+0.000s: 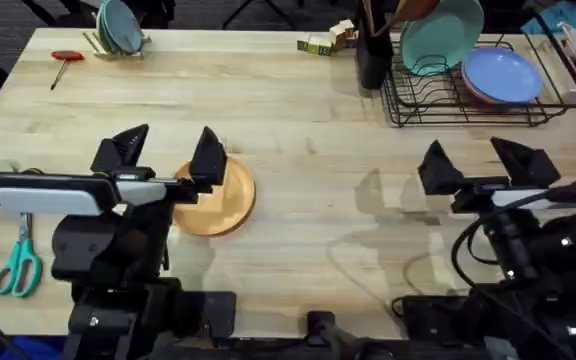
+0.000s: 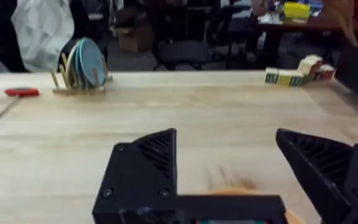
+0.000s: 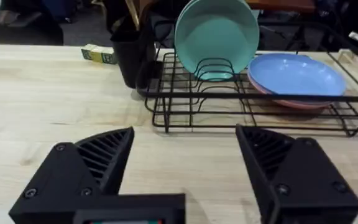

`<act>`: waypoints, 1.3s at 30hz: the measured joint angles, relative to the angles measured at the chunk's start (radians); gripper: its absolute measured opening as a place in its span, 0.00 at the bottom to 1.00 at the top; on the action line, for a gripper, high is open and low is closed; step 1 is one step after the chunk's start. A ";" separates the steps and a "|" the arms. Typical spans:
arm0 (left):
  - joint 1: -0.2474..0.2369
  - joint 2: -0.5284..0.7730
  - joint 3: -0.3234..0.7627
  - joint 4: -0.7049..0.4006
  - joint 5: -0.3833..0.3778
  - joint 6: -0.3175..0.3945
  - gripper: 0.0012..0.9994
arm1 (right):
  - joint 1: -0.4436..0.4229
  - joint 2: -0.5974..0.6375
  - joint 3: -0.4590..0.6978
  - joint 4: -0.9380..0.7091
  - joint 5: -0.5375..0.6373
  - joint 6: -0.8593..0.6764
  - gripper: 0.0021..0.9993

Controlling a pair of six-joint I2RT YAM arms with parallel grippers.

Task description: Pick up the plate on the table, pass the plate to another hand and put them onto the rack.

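**Op:** I log the plate (image 1: 218, 200) as round, shallow, orange-tan with a raised rim, lying flat on the surface (image 1: 298, 110), left of centre. My left gripper (image 1: 166, 152) hangs over its near-left edge with the black ribbed fingers spread wide, nothing between them. In the left wrist view I see a sliver of orange (image 2: 241, 190) just beyond the fingers.

**Obs:** And the right side?

**Op:** The right gripper (image 1: 480, 160) is likewise wide open and empty, over bare planks well apart from the plate. The rack (image 1: 468, 100) is black wire, rectangular, with upright loops; a teal plate (image 3: 216, 37) stands on edge in it, and a light-blue plate (image 3: 297, 73) lies tilted over a pinkish one.

**Obs:** Surface and surroundings?

**Op:** Pale long planks with visible grain. At the far left I see a small wooden stand (image 1: 118, 35) with bluish plates and a red-handled screwdriver (image 1: 65, 60); teal scissors (image 1: 18, 262) lie near left; coloured blocks (image 1: 326, 40) sit far centre beside a dark container (image 1: 373, 45). Chairs and desks stand in the room behind.
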State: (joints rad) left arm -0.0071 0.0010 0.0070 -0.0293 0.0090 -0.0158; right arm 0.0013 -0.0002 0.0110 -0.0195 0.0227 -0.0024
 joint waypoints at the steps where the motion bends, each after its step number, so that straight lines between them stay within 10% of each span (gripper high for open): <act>1: 0.000 0.000 0.004 -0.021 0.000 0.000 0.99 | 0.000 0.000 0.004 -0.014 0.000 0.010 0.99; 11: 0.000 0.121 0.265 -0.330 -0.006 0.000 0.99 | 0.000 0.157 0.333 -0.482 0.015 0.062 1.00; 28: 0.000 0.822 0.944 -0.622 0.014 0.000 0.99 | -0.003 0.866 1.123 -0.840 0.015 0.058 0.99; 39: 0.000 0.908 1.044 -0.663 0.029 0.000 0.99 | -0.002 1.030 1.189 -0.845 0.015 0.057 1.00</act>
State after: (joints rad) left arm -0.0071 0.9089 1.0508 -0.6923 0.0380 -0.0158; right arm -0.0010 1.0297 1.1999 -0.8646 0.0376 0.0544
